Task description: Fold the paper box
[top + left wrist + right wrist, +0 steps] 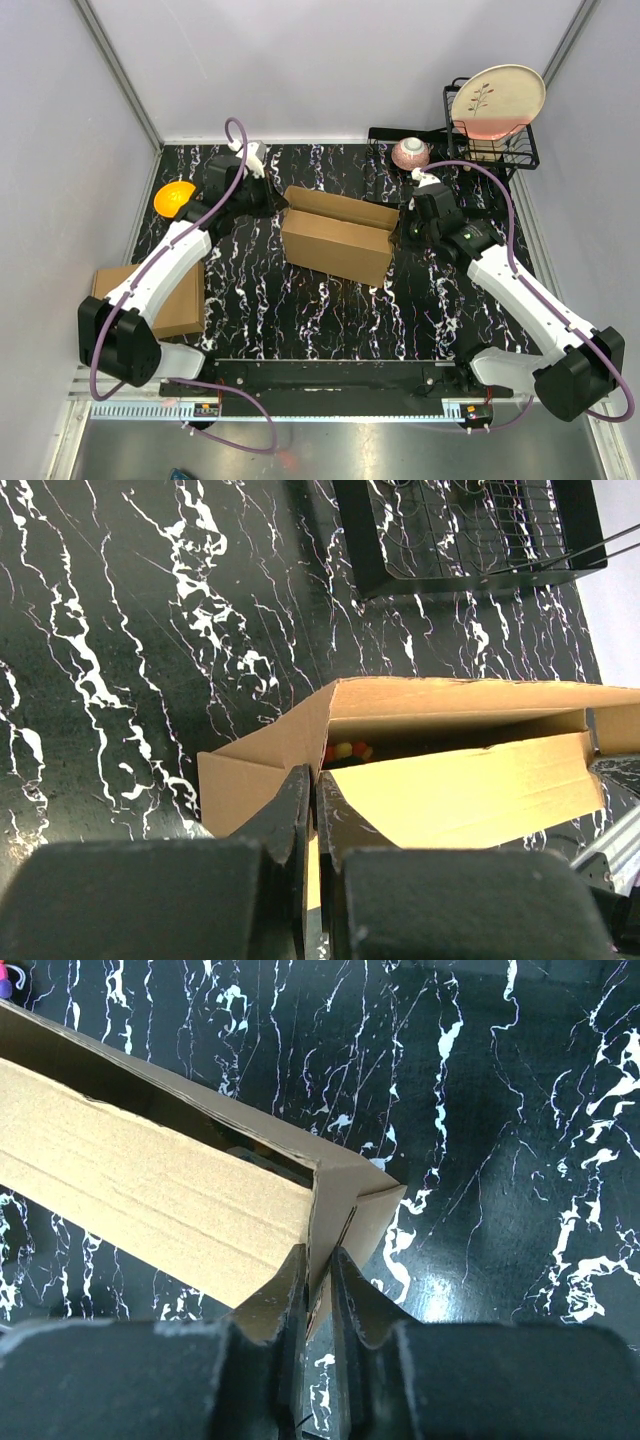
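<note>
Cardboard stood half-shaped at the middle of the desk, where the paper box sat between the two arms as an open-topped trough. Its long walls were up and one long panel leaned inward over the opening. The top was not closed and no flap looked tucked home, so the folding seemed roughly midway, with the end tabs and the lid left to do.

The left end effector was pinched narrow on a cardboard edge at the box's left end. The right end effector was nipped just as tightly on the corner wall at the opposite end.

Inside the box, a few small red and yellow bits showed in the shadow, too small to identify. An orange bowl sat at the far left and a pink bowl just beside the wire rack; nothing could be made out in either. The rack held a plate on edge. A second carton lay near the left arm's base, partly hidden by that arm.
</note>
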`<state>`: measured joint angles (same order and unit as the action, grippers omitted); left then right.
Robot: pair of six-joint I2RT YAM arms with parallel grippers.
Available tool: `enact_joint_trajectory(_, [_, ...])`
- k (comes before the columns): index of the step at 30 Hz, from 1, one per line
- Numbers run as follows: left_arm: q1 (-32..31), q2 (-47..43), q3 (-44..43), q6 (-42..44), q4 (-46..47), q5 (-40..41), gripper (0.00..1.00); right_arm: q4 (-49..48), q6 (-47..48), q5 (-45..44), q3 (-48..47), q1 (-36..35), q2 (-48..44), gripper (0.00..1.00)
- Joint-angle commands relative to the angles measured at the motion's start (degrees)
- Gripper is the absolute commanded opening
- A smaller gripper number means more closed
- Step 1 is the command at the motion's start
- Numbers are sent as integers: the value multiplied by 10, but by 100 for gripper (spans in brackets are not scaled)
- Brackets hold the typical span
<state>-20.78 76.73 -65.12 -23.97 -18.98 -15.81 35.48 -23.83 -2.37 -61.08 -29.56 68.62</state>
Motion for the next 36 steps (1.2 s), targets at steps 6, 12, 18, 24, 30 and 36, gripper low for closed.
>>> enact_joint_trajectory(6, [-1, 23, -53, -49, -18, -91, 0, 52, 11, -4, 34, -17, 41, 0])
enact_joint_trajectory(12, [3, 25, -54, -58, -25, -111, 0, 52, 10, -7, 33, -19, 42, 0])
enact_joint_trajectory(18, [3, 25, -43, -71, -26, -125, 0, 52, 10, -6, 32, -20, 44, 0])
enact_joint_trajectory(24, [3, 26, -34, -78, -27, -134, 0, 52, 10, -7, 31, -20, 44, 0])
enact_joint_trajectory(30, [3, 25, -26, -89, -29, -142, 0, 52, 10, -7, 30, -21, 46, 0])
enact_joint_trajectory(36, [9, 30, -55, -84, -54, -142, 0, 52, 10, -8, 32, -21, 44, 0])
